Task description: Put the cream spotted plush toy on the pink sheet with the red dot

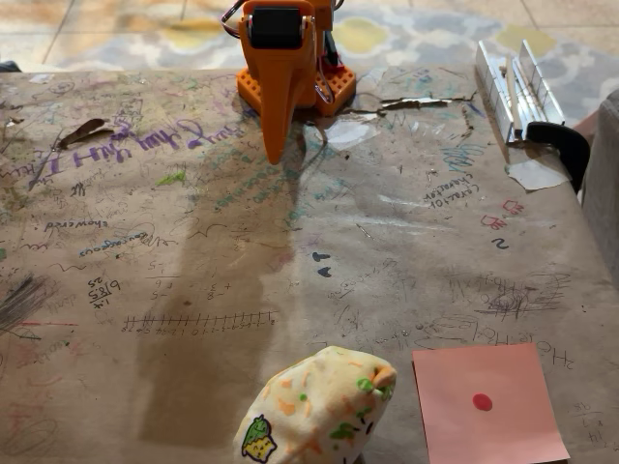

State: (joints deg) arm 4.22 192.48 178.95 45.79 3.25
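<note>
My claw (276, 150) hangs at twelve o'clock in the fixed view, pointing down at the scribbled brown paper (193, 280) near my orange base (334, 92), its fingers pressed together into one tip and holding nothing. The plush (314, 406) sits at six o'clock by the near edge, well apart from me. The pink sheet (486, 404) lies flat just beside it at four o'clock, red dot (482, 401) uncovered.
</note>
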